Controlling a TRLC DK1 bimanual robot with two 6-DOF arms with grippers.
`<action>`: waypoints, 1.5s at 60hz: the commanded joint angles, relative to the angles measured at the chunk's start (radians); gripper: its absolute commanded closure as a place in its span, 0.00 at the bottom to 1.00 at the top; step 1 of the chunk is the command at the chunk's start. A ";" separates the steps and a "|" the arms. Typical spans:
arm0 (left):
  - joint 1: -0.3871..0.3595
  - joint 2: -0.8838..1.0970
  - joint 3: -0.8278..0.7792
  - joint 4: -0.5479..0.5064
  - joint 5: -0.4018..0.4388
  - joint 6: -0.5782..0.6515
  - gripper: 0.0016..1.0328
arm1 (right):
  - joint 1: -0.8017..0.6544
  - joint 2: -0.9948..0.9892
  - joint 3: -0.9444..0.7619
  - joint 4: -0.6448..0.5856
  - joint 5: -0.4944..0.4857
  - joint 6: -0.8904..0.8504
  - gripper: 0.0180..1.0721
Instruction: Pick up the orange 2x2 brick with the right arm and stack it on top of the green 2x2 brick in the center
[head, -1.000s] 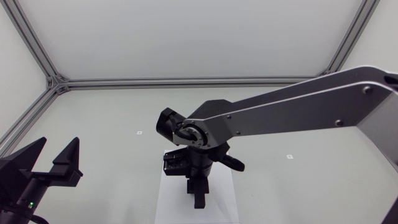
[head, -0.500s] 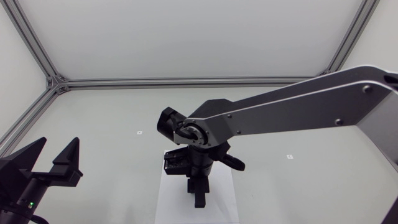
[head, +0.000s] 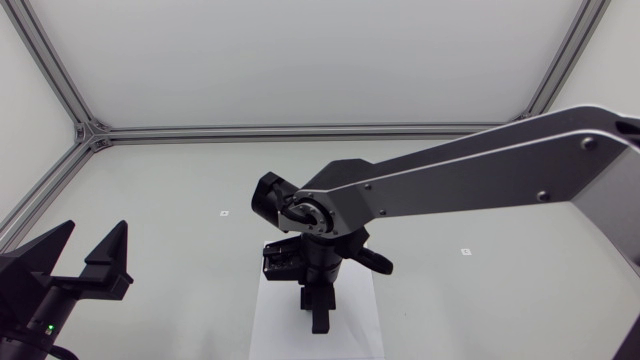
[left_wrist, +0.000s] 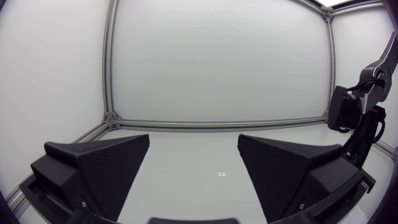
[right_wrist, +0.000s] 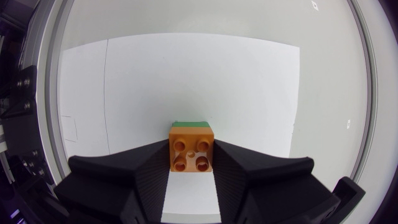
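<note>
at the lower left of the head view the left gripper (head: 92, 240) sat with its fingers spread wide, empty. at lower centre, over the white sheet (head: 268, 325), the right gripper (right_wrist: 191, 144) pointed down, clenched on the orange brick (right_wrist: 191, 154) from both sides. that brick sat on the green brick (right_wrist: 190, 124), whose edge showed just ahead of the fingers. the right arm (head: 480, 180) ran to the right edge.

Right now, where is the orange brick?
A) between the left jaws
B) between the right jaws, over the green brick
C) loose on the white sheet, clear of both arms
B: the right wrist view shows the orange brick pinched between the right jaws, with the green brick edging out beneath it.
</note>
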 joint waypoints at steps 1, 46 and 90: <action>0.002 -0.006 -0.041 -0.010 0.001 0.006 0.04 | 0.012 0.033 0.010 0.000 0.007 0.012 0.73; 0.002 -0.006 -0.041 -0.010 0.001 0.006 0.04 | 0.002 0.029 -0.003 0.006 0.010 0.009 0.73; 0.002 -0.006 -0.041 -0.010 0.001 0.006 0.04 | 0.008 0.026 -0.011 0.006 0.010 0.002 0.73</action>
